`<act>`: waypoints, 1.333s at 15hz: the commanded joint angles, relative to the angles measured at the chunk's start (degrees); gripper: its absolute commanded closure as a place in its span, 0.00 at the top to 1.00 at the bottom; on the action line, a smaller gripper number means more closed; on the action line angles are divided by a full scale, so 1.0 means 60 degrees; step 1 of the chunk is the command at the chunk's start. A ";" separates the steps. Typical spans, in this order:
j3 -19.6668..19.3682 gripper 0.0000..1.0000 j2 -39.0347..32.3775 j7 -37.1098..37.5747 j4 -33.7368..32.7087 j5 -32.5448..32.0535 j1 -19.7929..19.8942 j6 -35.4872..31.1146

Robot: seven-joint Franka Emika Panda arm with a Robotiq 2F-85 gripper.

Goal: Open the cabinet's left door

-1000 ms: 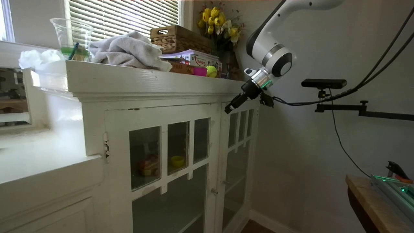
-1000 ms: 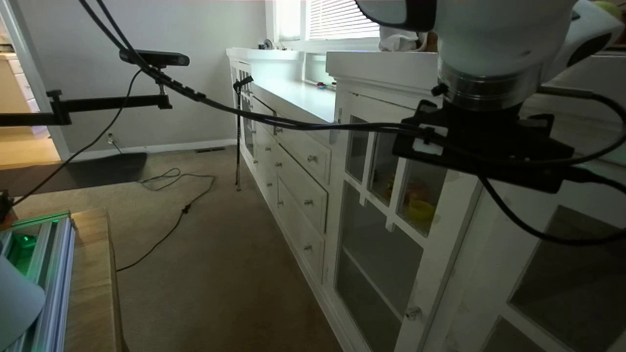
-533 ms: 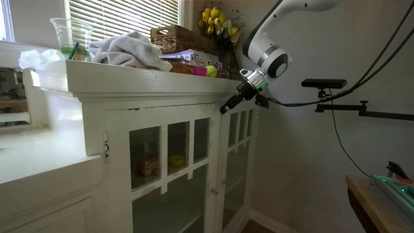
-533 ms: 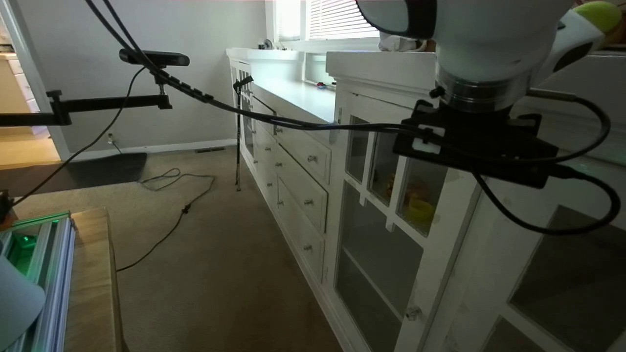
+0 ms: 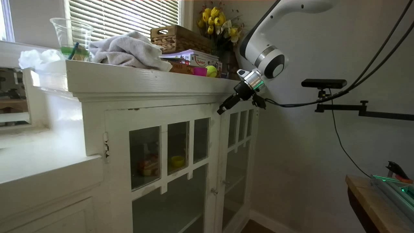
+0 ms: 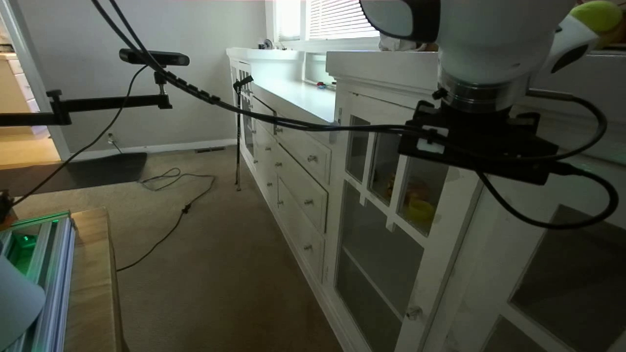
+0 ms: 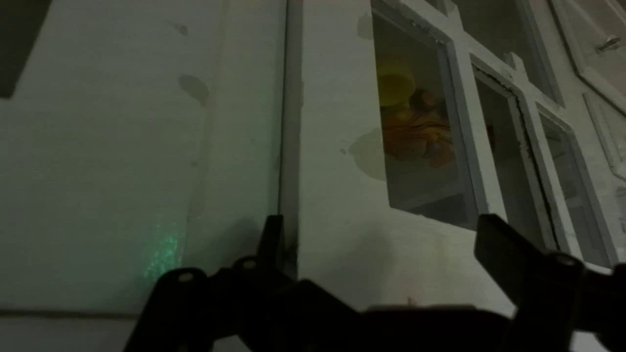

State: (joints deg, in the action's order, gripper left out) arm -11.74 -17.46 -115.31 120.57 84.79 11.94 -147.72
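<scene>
The cabinet's left door is white with glass panes and stands shut. It also shows in an exterior view and in the wrist view. Its knob is low on the edge beside the right door; the knob shows in an exterior view but not in the wrist view. My gripper is high near the top of the seam between the doors, above the knob. In the wrist view my gripper is open, with nothing between its fingers; contact with the door cannot be told.
The cabinet top holds a grey towel, a basket, a tennis ball and boxes. Cables hang from the arm. A wooden table stands opposite the cabinet. A yellow cup is inside, behind the glass.
My gripper has moved a short way along the cabinet front, from over the right door toward the left door's upper corner. The doors have not moved.
</scene>
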 commanded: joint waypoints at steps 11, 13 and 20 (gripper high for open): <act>0.0015 1.00 0.0340 -0.0118 0.0437 -0.0467 0.0126 0.0835; -0.0007 1.00 0.0457 -0.0156 0.0575 -0.0483 0.0144 0.0969; -0.0105 1.00 0.0994 -0.0097 0.1264 -0.0759 0.0085 0.0991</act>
State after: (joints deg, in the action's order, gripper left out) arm -12.89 -15.13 -115.72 123.71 82.81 12.78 -143.44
